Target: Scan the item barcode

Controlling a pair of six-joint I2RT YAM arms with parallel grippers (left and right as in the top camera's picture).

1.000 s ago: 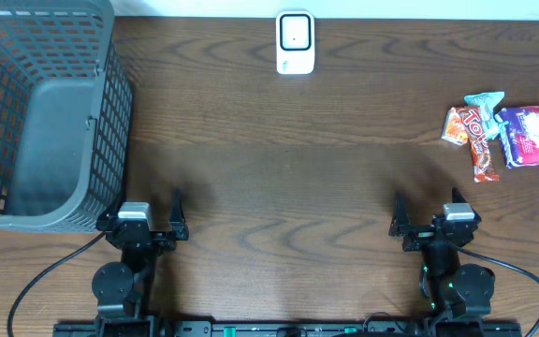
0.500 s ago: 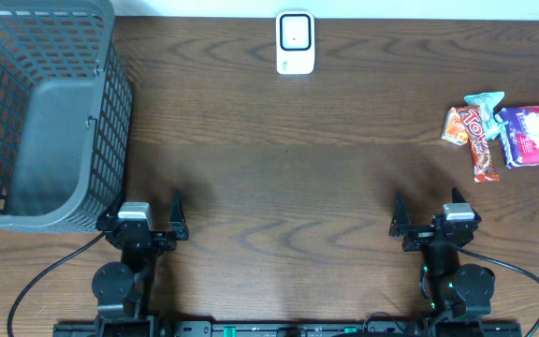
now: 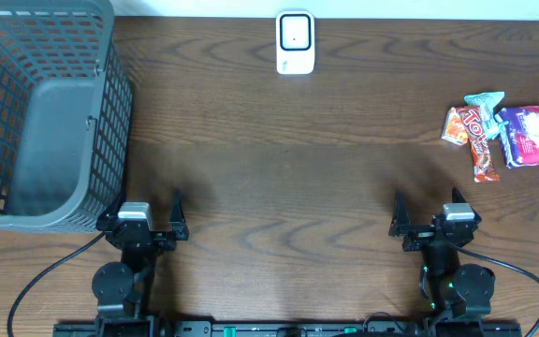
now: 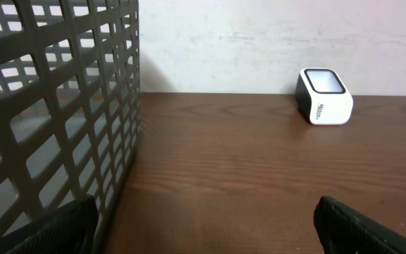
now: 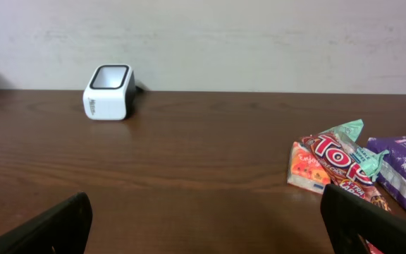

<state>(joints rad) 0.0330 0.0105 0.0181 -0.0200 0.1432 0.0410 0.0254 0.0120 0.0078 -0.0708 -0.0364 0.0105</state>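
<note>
Overhead view: a dark wooden bench [image 3: 279, 178] carries a grey mesh basket [image 3: 117, 122] in the upper left of the frame and a small white barcode scanner [image 3: 295, 42] at the top centre, well apart from it. At the right edge lies a cluster of snack packets pressed against one another: a red Top wrapper [image 3: 481, 142] lying partly over an orange packet [image 3: 453, 126], a teal packet [image 3: 484, 99] at the top of the group, and a purple packet [image 3: 534, 136] furthest right. The left fingers [image 3: 178, 204] sit at the lower left, just below the basket's near corner, and the right fingers [image 3: 398, 208] at the lower right, below the snacks and well apart from them; both pairs are spread wide with nothing between them. Left wrist view: the two dark fingertips show only in the bottom corners, wide apart and holding nothing; the basket's mesh wall fills the left side, and the scanner stands right of centre at the far edge of the bench against a pale wall [image 4: 245, 42]. Right wrist view: again the fingertips sit in the bottom corners, spread and bare; the scanner stands upper left, its window tilted upward, and the snack packets lie at the right, with the Top wrapper across the orange packet and the purple packet cut off by the frame edge.
</note>
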